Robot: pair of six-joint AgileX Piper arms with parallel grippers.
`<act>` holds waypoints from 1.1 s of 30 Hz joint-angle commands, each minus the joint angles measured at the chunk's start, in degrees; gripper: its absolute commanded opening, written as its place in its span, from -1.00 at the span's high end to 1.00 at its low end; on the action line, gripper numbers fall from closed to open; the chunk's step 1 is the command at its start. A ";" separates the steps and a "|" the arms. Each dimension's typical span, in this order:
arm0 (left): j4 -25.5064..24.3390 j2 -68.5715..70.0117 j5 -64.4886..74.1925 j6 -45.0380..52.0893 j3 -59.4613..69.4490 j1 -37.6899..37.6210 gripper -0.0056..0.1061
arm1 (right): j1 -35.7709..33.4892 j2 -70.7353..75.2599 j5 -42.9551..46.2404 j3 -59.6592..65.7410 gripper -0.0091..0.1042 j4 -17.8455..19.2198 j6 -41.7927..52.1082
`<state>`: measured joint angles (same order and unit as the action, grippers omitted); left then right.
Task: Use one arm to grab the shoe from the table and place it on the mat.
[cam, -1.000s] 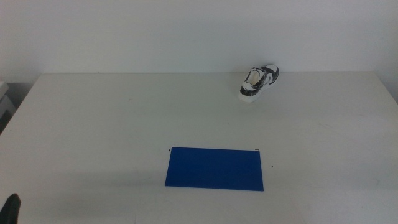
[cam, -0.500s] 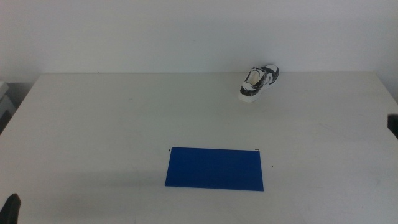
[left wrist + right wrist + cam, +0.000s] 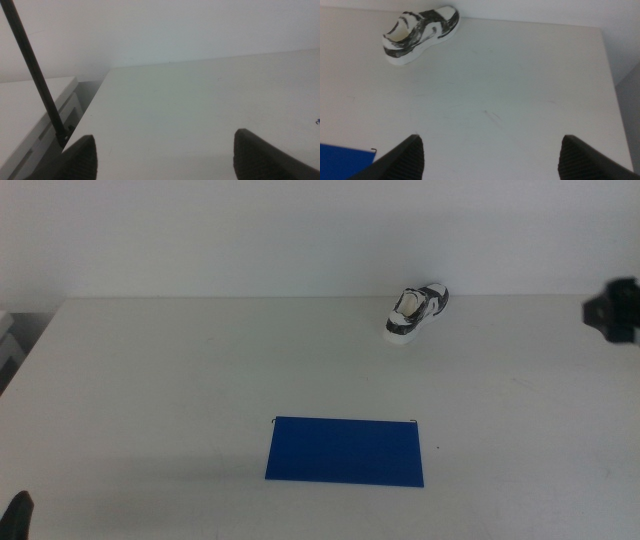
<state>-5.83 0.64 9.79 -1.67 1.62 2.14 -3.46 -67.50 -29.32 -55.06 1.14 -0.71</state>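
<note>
The shoe (image 3: 415, 311), white with dark panels, lies near the table's (image 3: 200, 370) far edge, right of centre; it also shows in the right wrist view (image 3: 420, 33). The blue mat (image 3: 346, 451) lies flat near the front middle, and a corner of the mat (image 3: 345, 161) shows in the right wrist view. My right gripper (image 3: 616, 310) enters at the right edge, well to the right of the shoe; its jaws stand part open with nothing between them (image 3: 492, 155). My left gripper (image 3: 18, 512) waits at the bottom left corner, open and empty (image 3: 165, 155).
A straight black pole stands at the left of the left wrist view. A pale side surface (image 3: 8, 345) sits beyond the table's left edge. The wall stands right behind the shoe.
The right arm has come into the middle view at the right edge, rising from lower down to about the shoe's height. Shoe, mat and left gripper have not moved.
</note>
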 commanded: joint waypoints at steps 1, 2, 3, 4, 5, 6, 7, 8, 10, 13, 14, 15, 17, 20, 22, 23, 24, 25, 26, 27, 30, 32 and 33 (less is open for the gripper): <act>0.55 1.50 -4.44 -0.16 0.16 -0.33 -0.77 | -1.34 -2.27 -0.93 -6.76 -0.82 1.67 0.71; 0.55 1.50 -4.44 -0.16 0.16 -0.33 -0.77 | -2.35 -3.89 -2.45 -8.97 -0.82 2.64 0.71; 0.55 1.50 -4.44 -0.16 0.16 -0.33 -0.77 | -3.46 -5.21 -3.69 -10.74 -0.82 3.42 0.71; 0.55 1.50 -4.44 -0.16 0.16 -0.33 -0.77 | -4.51 -6.80 -5.23 -13.05 -0.82 4.13 0.71; 0.55 1.50 -4.44 -0.16 0.16 -0.33 -0.77 | -5.55 -8.50 -6.78 -15.46 -0.82 4.51 0.30; 0.55 1.50 -4.44 -0.16 0.16 -0.33 -0.77 | -6.39 -10.20 -8.24 -17.44 -0.82 4.66 0.00; 0.55 1.50 -4.44 -0.16 0.16 -0.33 -0.77 | -7.38 -11.93 -9.63 -19.94 -0.82 4.80 -0.66; 0.55 1.50 -4.44 -0.16 0.16 -0.33 -0.77 | -8.26 -13.71 -10.82 -22.44 -0.82 4.93 -1.76; 0.55 1.50 -4.44 -0.16 0.16 -0.33 -0.77 | -9.60 -16.96 -12.63 -27.42 -0.82 5.10 -4.41; 0.55 1.50 -4.44 -0.16 0.16 -0.33 -0.77 | -11.57 -21.86 -15.04 -34.05 -0.82 6.13 -8.78; 0.55 1.50 -4.44 -0.16 0.16 -0.33 -0.77 | -12.14 -23.66 -16.29 -36.38 -0.82 6.61 -10.39; 0.55 1.50 -4.44 -0.16 0.16 -0.33 -0.77 | -12.56 -25.44 -17.29 -38.33 -0.82 6.90 -11.68; 0.55 1.50 -4.44 -0.16 0.16 -0.33 -0.77 | -14.08 -30.69 -20.85 -45.77 -0.82 8.71 -16.21; 0.55 1.50 -4.44 -0.16 0.16 -0.33 -0.77 | -15.55 -36.02 -22.29 -52.14 -0.82 11.12 -20.37; 0.55 1.50 -4.44 -0.16 0.16 -0.33 -0.77 | -16.05 -39.47 -22.29 -55.68 -0.82 12.56 -23.66; 0.55 1.50 -4.44 -0.16 0.16 -0.33 -0.77 | -16.05 -41.08 -22.29 -56.95 -0.82 12.83 -25.28; 0.55 1.50 -4.44 -0.16 0.16 -0.33 -0.77 | -16.05 -42.66 -22.29 -58.48 -0.82 13.17 -27.31; 0.55 1.50 -4.44 -0.16 0.16 -0.33 -0.77 | -16.00 -44.23 -22.35 -59.94 -0.82 13.55 -29.18; 0.55 1.50 -4.44 -0.16 0.16 -0.33 -0.77 | -16.00 -45.41 -22.35 -61.28 -0.82 13.91 -30.58; 0.55 1.50 -4.44 -0.16 0.16 -0.33 -0.77 | -16.00 -46.81 -22.22 -62.56 -0.82 14.12 -32.35; 0.55 1.50 -4.44 -0.16 0.16 -0.33 -0.77 | -16.00 -50.63 -22.10 -65.90 -0.82 14.24 -37.37; 0.55 1.50 -4.44 -0.16 0.16 -0.33 -0.77 | -16.00 -52.79 -22.10 -67.68 -0.82 14.24 -39.59; 0.55 1.50 -4.44 -0.16 0.16 -0.33 -0.77 | -16.00 -53.71 -22.10 -68.30 -0.82 14.24 -40.78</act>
<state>-5.83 0.64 9.79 -1.67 1.62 2.14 -19.53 -123.79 -53.64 -120.50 13.36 -39.41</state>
